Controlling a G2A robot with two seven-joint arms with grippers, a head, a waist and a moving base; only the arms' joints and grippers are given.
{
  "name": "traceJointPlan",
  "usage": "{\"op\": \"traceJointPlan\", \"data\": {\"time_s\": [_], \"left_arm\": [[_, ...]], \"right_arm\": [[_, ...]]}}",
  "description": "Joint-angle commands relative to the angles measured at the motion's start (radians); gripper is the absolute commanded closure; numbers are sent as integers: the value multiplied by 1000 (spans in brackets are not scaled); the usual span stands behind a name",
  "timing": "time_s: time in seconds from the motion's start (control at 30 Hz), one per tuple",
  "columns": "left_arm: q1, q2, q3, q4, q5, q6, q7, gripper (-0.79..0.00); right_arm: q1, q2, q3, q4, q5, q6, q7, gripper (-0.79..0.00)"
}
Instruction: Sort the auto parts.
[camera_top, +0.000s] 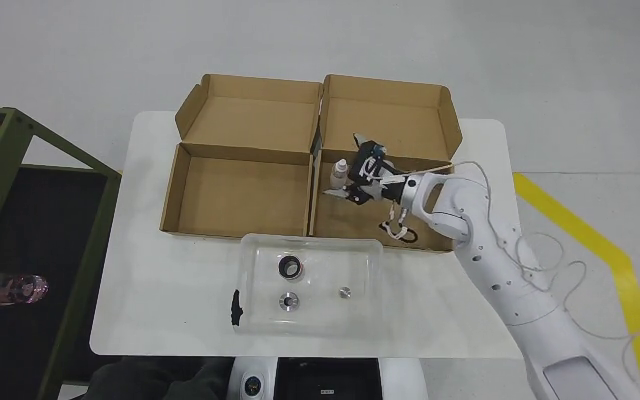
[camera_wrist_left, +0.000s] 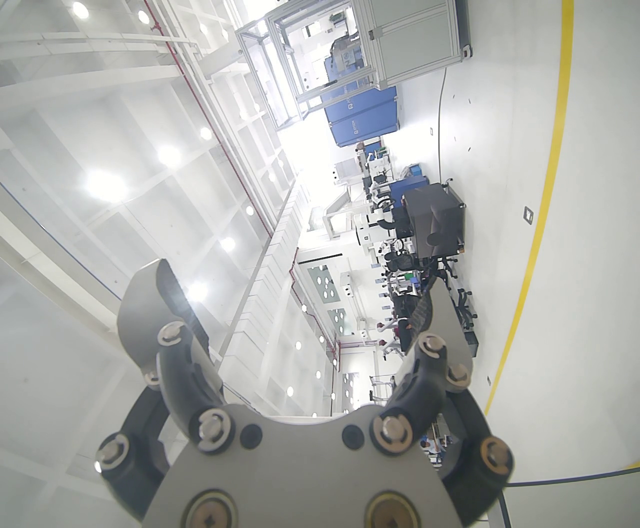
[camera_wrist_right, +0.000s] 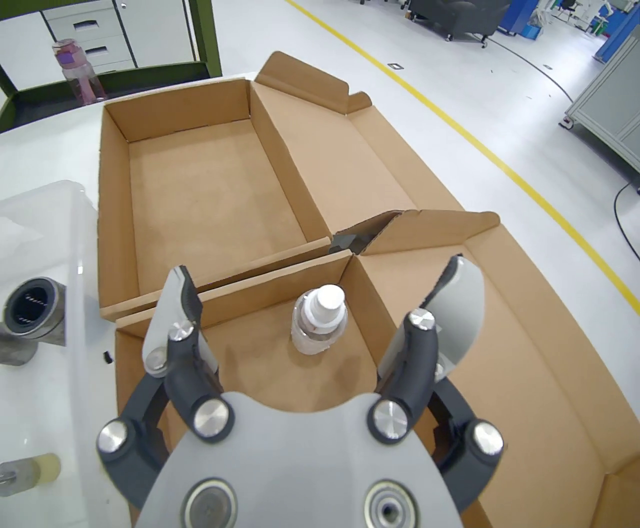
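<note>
A white table (camera_top: 150, 250) holds two open brown cardboard boxes side by side, their lids folded back on the far side. The left box (camera_top: 240, 195) and the right box (camera_top: 390, 115) each have their own wall, set close together. In front of them, just beside their near walls, sits a clear plastic tray (camera_top: 310, 237).

The right arm comes in from the robot's right, over the right box. The right gripper (camera_wrist_right: 317, 267) hangs above that box with its fingers spread wide and nothing between them. Below the gap stands a small clear bottle (camera_wrist_right: 320, 320) with a white cap. It is upright on the box floor, in the corner next to the left box on the lid side, and the fingers do not touch it.

The left gripper (camera_wrist_left: 297, 277) points up toward a bright hall ceiling, its fingers also wide apart and holding nothing. Blue cabinets (camera_wrist_left: 362, 112) far behind it carry white lettering too small to make out.

Inside the tray lie three metal parts, well apart from one another. They are a short cylinder with a dark bore (camera_top: 290, 267), a round ring-shaped piece (camera_top: 290, 301) and a smaller silver piece (camera_top: 345, 292). A small black piece (camera_top: 236, 308) sits at the tray's left rim.
</note>
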Motion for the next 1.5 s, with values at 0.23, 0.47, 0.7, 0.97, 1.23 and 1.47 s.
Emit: {"op": "traceJointPlan", "data": {"time_s": [0.23,0.47,0.7,0.97,1.23,1.47], "left_arm": [[0,0,0,0,0,0,0,-785],[0,0,0,0,0,0,0,-785],[0,0,0,0,0,0,0,-785],[0,0,0,0,0,0,0,-785],[0,0,0,0,0,0,0,-785],[0,0,0,0,0,0,0,-785]], "right_arm": [[-101,28,76,-194,109,-84,125,-785],[-184,47,102,-324,149,-137,231,-785],[-253,63,99,-410,164,-185,308,-785],[-309,78,62,-474,104,-228,388,-785],[-332,85,-6,-478,32,-257,456,-785],[-334,89,-54,-482,-8,-243,524,-785]]}}
